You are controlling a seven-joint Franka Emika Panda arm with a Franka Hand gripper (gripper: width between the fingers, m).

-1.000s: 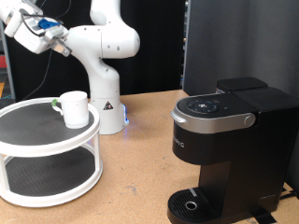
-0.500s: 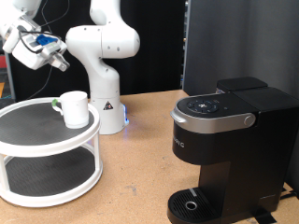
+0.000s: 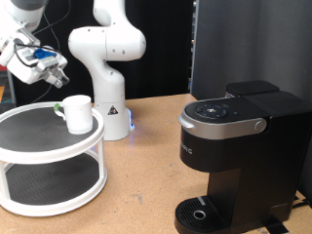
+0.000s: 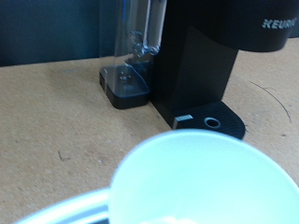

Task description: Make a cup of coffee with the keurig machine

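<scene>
Claw (image 3: 57, 76) lower, seemingly above cup (image 3: 77, 113).

A white two-tier round stand (image 3: 58, 156) with dark shelf mats sits at the wooden table's (image 3: 146, 175) left edge; a dark panel (image 3: 249, 44) stands behind the far-right corner.

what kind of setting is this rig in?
Probably a lab bench staged as a coffee corner: a white robot arm base on a wooden tabletop, black Keurig coffee machine, white two-tier turntable.
</scene>
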